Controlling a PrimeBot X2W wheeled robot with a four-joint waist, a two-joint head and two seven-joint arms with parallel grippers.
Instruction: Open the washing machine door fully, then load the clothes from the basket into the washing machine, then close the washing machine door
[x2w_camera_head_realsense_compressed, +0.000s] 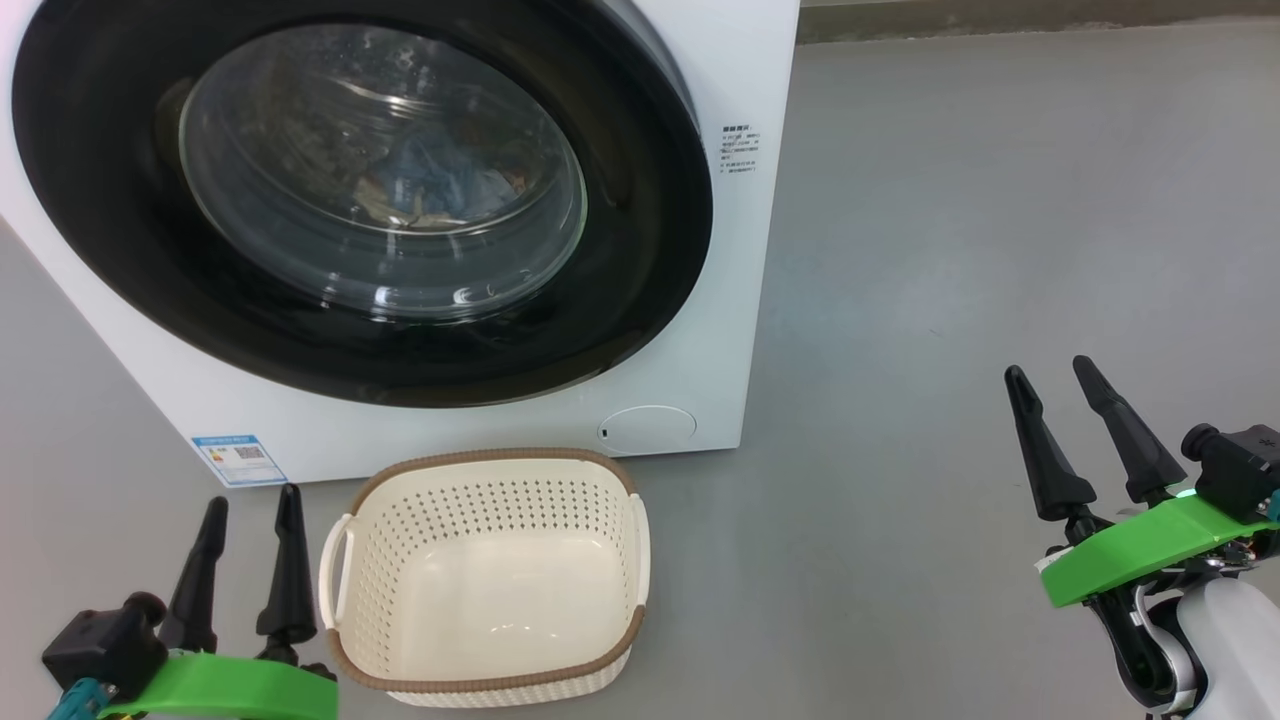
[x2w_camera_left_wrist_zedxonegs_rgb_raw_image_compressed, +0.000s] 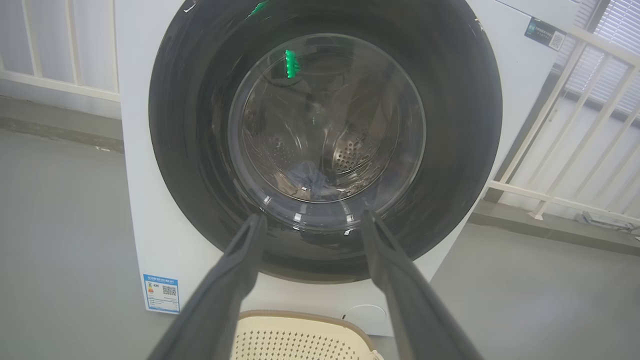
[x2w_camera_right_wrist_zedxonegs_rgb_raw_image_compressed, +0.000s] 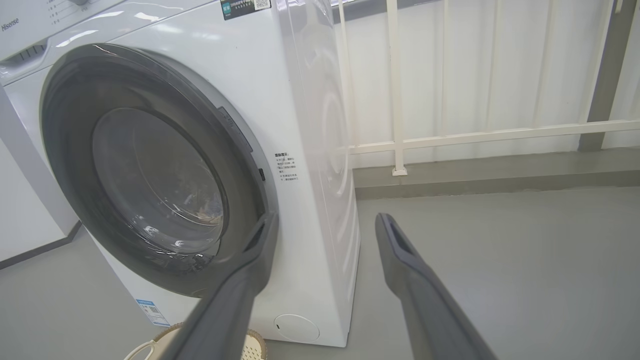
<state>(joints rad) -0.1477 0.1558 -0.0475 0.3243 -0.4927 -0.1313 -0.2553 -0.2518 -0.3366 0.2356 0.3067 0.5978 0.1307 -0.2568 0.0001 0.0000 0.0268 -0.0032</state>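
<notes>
The basket stands just right of the left gripper, near the closed washing machine door. The right gripper is well apart, far right. Both grippers are released, holding nothing.

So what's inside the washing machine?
Through the glass of the washing machine door, blue clothes lie low in the steel drum. Its black rim and reflections hide the rest.

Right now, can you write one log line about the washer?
door closed | clothes inside washer | basket empty | left gripper open | right gripper open
</notes>
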